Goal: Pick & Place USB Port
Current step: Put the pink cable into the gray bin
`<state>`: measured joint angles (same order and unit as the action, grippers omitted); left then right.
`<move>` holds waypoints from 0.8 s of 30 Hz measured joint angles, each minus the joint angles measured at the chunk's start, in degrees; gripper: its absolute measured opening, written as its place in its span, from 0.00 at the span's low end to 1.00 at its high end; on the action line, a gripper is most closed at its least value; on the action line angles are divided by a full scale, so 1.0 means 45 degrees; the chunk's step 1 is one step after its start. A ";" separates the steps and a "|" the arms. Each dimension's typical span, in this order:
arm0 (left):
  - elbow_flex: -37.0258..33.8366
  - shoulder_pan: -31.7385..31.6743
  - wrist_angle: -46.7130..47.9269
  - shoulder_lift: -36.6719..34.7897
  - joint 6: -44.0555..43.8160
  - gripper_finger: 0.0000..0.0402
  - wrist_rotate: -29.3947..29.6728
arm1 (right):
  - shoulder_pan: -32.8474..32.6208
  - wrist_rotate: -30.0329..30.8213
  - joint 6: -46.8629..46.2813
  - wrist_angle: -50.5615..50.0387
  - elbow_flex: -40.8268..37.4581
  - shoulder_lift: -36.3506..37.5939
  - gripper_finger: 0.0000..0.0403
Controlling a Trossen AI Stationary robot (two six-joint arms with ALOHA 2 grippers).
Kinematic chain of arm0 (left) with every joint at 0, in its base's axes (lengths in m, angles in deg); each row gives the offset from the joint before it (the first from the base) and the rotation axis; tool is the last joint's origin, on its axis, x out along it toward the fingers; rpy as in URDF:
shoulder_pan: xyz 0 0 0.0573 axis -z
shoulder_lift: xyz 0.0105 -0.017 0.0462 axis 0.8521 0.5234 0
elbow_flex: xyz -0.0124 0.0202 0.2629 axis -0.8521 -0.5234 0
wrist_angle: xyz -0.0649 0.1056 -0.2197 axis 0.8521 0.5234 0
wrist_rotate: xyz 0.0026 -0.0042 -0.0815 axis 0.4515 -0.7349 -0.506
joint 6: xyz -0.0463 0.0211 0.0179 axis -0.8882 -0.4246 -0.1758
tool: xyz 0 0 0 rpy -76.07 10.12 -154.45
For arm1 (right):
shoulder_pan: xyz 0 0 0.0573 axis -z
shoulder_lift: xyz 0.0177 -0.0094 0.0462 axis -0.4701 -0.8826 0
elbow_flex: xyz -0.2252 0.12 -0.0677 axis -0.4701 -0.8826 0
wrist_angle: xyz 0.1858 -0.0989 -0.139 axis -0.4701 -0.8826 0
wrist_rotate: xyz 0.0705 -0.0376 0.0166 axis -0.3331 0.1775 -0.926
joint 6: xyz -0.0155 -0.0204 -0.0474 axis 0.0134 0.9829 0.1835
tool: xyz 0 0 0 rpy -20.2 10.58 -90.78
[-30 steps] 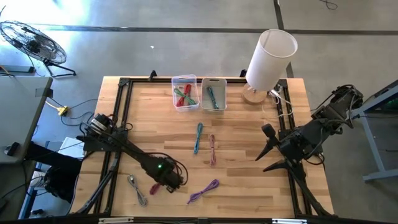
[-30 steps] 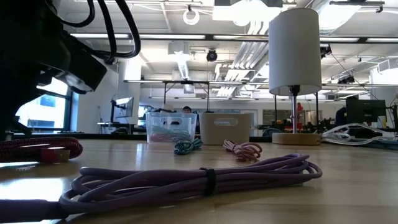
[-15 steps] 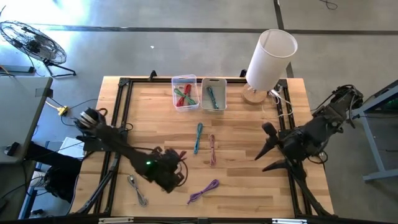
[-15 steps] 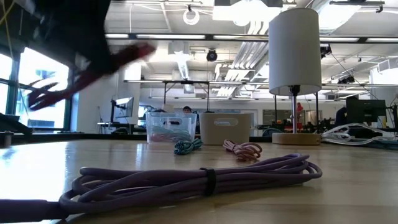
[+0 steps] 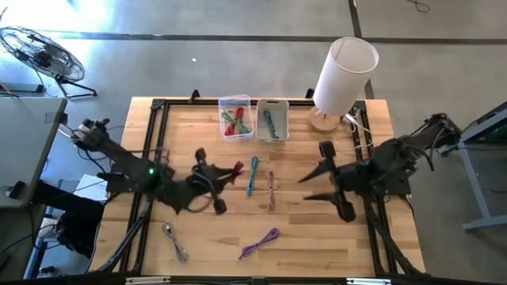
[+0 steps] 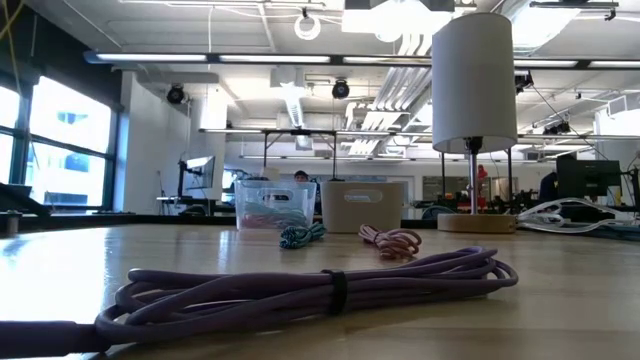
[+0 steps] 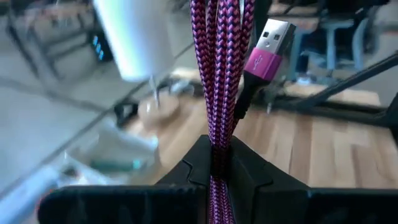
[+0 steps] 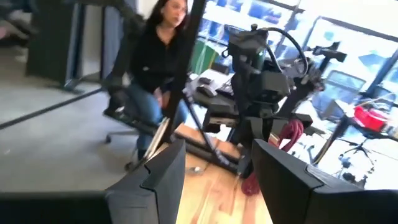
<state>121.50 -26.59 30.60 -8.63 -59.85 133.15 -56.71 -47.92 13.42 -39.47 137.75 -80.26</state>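
I see the left gripper (image 7: 217, 165) pinching the magenta USB cable (image 7: 217, 68), bundle sticking out beyond its fingertips. My right gripper (image 8: 214, 180) hangs spread.

The left hand (image 5: 212, 180), clamped tight and raised off the tabletop (image 5: 301, 237), reaches toward its middle, while the right hand (image 5: 323, 176), fingers spread wide, hangs over the tabletop's right part, pointing at the left hand.
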 joint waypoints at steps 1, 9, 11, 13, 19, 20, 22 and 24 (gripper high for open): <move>0.0007 -0.0205 -0.0604 -0.0126 0.0765 0.06 -0.0507 | 0.0154 -0.0013 -0.0012 0.0254 0.0000 -0.0115 0.44; 0.0010 -0.1966 -0.3436 -0.0428 0.4063 0.06 -0.4455 | 0.1375 -0.0687 -0.1601 0.1097 0.0000 -0.0560 0.46; 0.0010 -0.2352 -0.4344 -0.0433 0.4628 0.06 -0.5411 | 0.1543 -0.0743 -0.1922 0.1098 0.0000 -0.0560 0.48; 0.0010 -0.2743 -0.5159 -0.0433 0.5053 0.06 -0.6379 | 0.1618 -0.0663 -0.2011 0.1090 0.0000 -0.0560 0.51; 0.0014 -0.3526 -0.6574 -0.0442 0.5746 0.06 -0.8409 | 0.1728 -0.0348 -0.2018 0.1284 0.0000 -0.0664 0.57; 0.0010 -0.3665 -0.6697 -0.0442 0.5848 0.06 -0.8722 | 0.1792 -0.0356 -0.2014 0.1339 0.0000 -0.0709 0.57; 0.0012 -0.3911 -0.6899 -0.0442 0.5933 0.06 -0.9330 | 0.1982 -0.0356 -0.2029 0.1366 0.0000 -0.0765 0.58; 0.0014 -0.4135 -0.7020 -0.0442 0.5897 0.06 -0.9808 | 0.2274 -0.0472 -0.2145 0.1475 0.0000 -0.0881 0.58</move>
<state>121.57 -45.20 -0.99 -10.62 -33.32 89.01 -46.48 -50.04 3.77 -32.83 137.75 -84.23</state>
